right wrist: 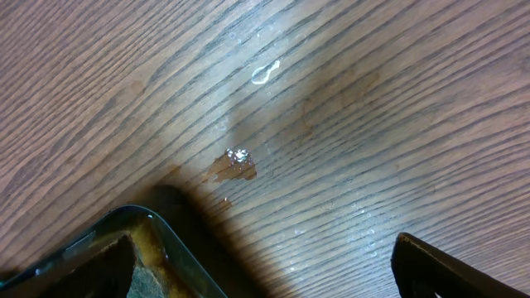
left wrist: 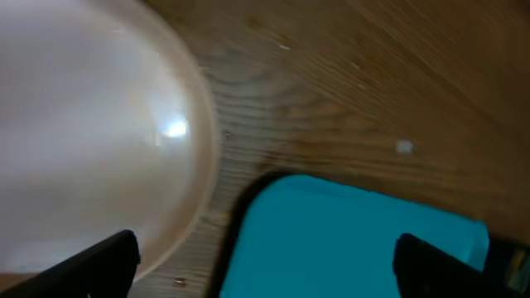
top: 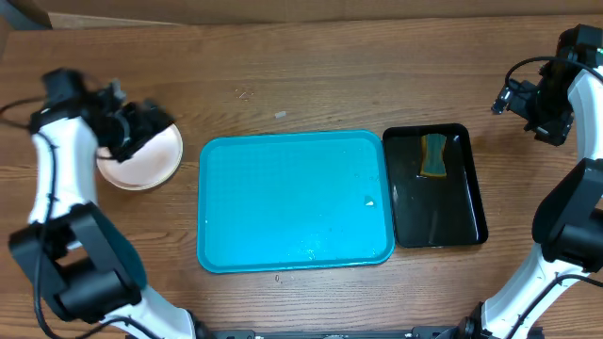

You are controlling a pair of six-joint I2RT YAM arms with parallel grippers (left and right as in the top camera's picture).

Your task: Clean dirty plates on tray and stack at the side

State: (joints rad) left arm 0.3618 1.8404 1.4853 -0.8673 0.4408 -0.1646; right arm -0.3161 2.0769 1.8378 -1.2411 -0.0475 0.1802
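A plate sits beside the tray [top: 283, 202] overhead; wrist views alone show left fingers [left wrist: 103, 265] and right fingers [right wrist: 451, 269] released.

There's the left white-and-black arm [top: 42, 179], elbow low and forearm angled up along its side, left black two-finger end effector [top: 139, 129] aimed downward, fingers [left wrist: 99, 269] spread wide. Across from it, the right white-and-black arm [top: 577, 193] stretches to the far corner, right black two-finger end effector [top: 539, 115] gaping too.
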